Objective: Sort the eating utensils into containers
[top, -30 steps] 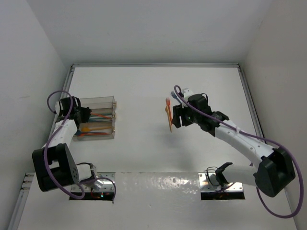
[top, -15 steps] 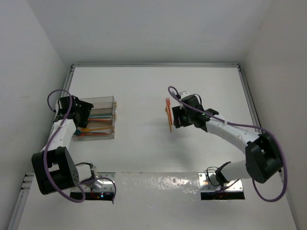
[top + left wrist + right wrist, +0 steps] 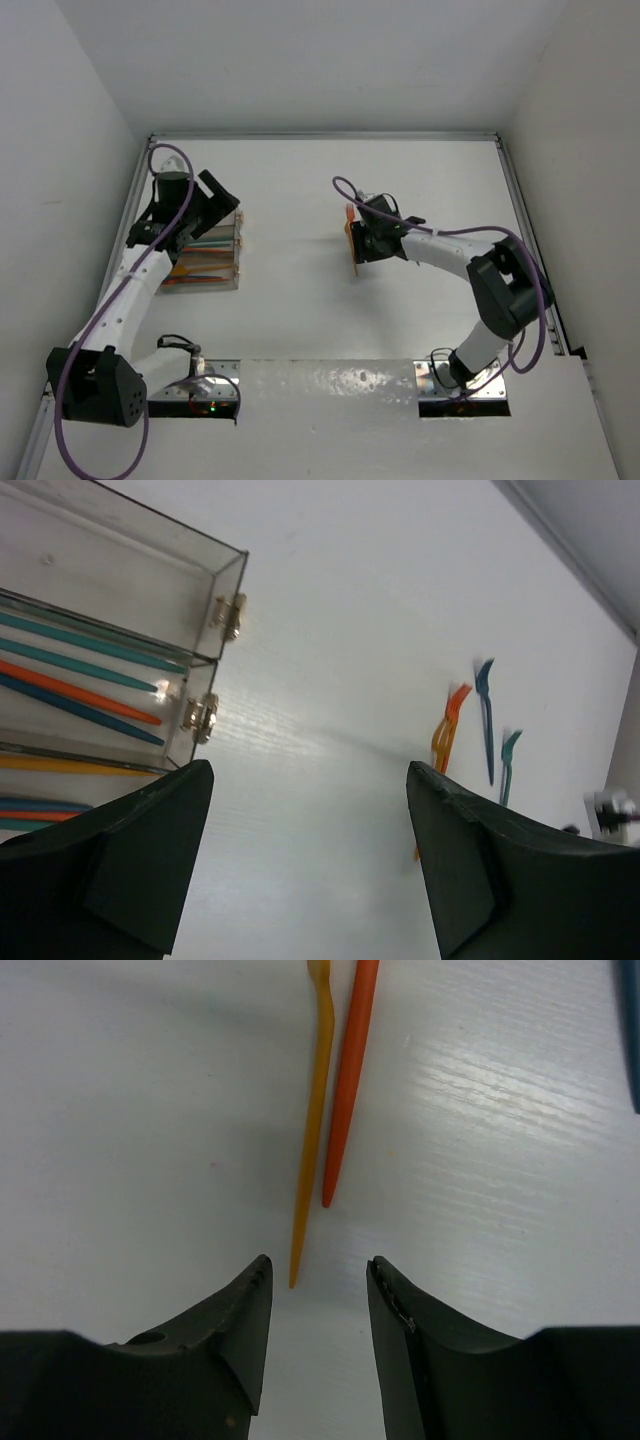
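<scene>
Pick-up step: my right gripper (image 3: 318,1300), fingers apart, hovers at two orange utensils (image 3: 312,1140) well right of the clear bins (image 3: 237,265). Next I'd lower and pinch one. My left gripper (image 3: 310,860) gapes empty at the bins.

Bright, even light fills the overhead view, with glare on the glossy strip (image 3: 330,385) at 6 o'clock. In the left wrist view the forks (image 3: 486,725) at 3 o'clock are smeared by blur. The right wrist's fingers (image 3: 235,1350) sit dark and soft; the table (image 3: 520,1110) gleams at 2 o'clock
</scene>
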